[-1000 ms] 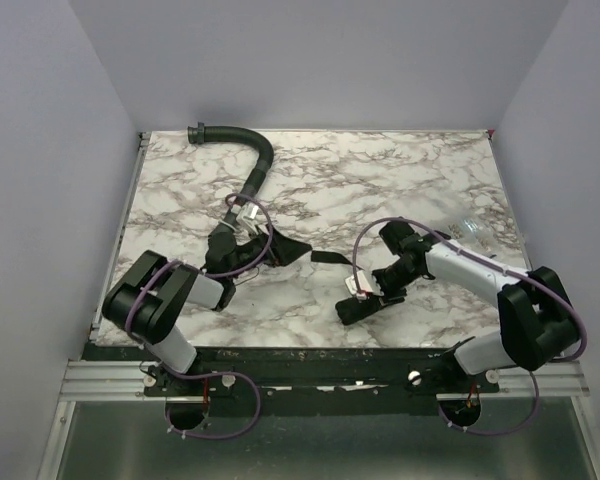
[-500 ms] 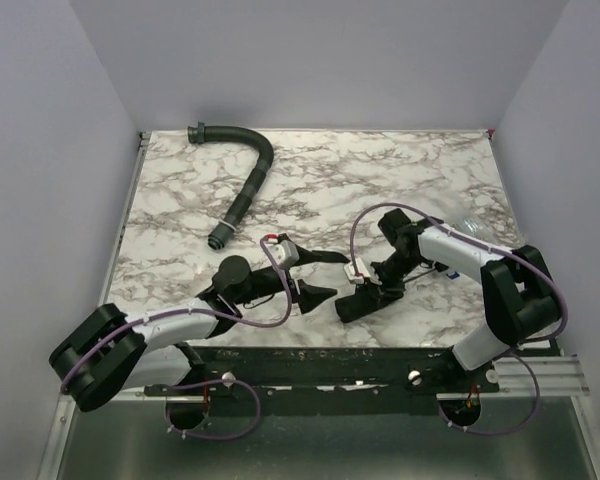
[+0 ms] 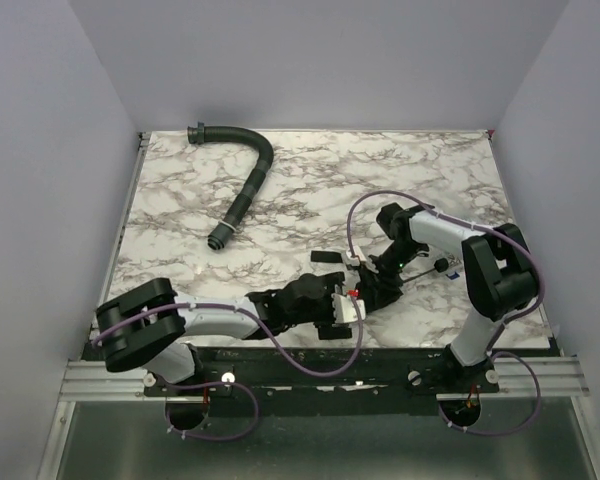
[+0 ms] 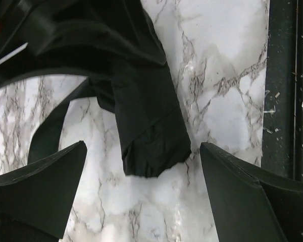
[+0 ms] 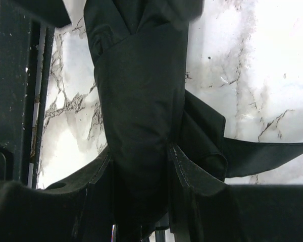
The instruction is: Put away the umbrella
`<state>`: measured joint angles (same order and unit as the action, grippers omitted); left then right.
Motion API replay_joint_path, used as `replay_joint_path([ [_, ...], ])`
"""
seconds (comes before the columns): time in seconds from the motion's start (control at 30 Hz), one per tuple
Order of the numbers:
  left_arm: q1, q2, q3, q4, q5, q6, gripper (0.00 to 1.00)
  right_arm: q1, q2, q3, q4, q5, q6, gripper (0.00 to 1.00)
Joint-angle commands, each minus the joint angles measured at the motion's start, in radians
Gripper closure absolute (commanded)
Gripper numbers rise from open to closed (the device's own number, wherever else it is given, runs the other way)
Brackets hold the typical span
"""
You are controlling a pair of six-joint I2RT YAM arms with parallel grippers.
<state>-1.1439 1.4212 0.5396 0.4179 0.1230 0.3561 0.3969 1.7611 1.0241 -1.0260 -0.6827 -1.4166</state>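
**Status.** The umbrella lies as a short dark bundle at the 6 o'clock edge of the marble table. It is well apart from the ribbed hose at 11 o'clock. The right gripper is clenched around the bundle's middle, and fabric fills the gap between its fingers. The left gripper is released, jaws spread wide. One finger stands at each side of the bundle's free end without touching it.

**Hazards from this position** (judged, not observed):

1. **Partial catch.** Loose folds and a flat strap trail toward 9 o'clock in the left wrist view. If the left jaws close here, they may pinch only outer fabric or the strap. The bundle would then unroll rather than tighten.
2. **Slip in the right grip.** The hold is on soft cloth. A pull from the left arm along the bundle's axis could draw the fabric through the fingers.
3. **Edge loss.** The dark front rail lies near the bundle at 3 o'clock in the left wrist view. A sideways push could slide the free end off the marble.
4. **Arm contact.** Both wrists crowd the same spot. A closing or twisting move risks a collision between the fingers of the two grippers.
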Motion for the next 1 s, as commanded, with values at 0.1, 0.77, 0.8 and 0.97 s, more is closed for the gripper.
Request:
replay_joint_path([
  [0.1,-0.071,0.173,0.176,-0.008,-0.142,0.133,0.04,-0.013,0.140,-0.041,-0.025,0.131,0.068,0.93],
  [0.77,-0.067,0.487,0.381,-0.216,-0.070,0.004,0.64,-0.033,0.199,0.022,-0.045,0.065,0.087,0.83],
  [0.8,-0.062,0.495,0.382,-0.228,-0.048,-0.005,0.71,-0.035,0.199,0.035,-0.052,0.053,0.088,0.81],
  [0.97,0.004,0.518,0.379,-0.313,0.077,-0.097,0.82,-0.097,0.163,0.167,-0.121,-0.065,0.095,0.59],
])
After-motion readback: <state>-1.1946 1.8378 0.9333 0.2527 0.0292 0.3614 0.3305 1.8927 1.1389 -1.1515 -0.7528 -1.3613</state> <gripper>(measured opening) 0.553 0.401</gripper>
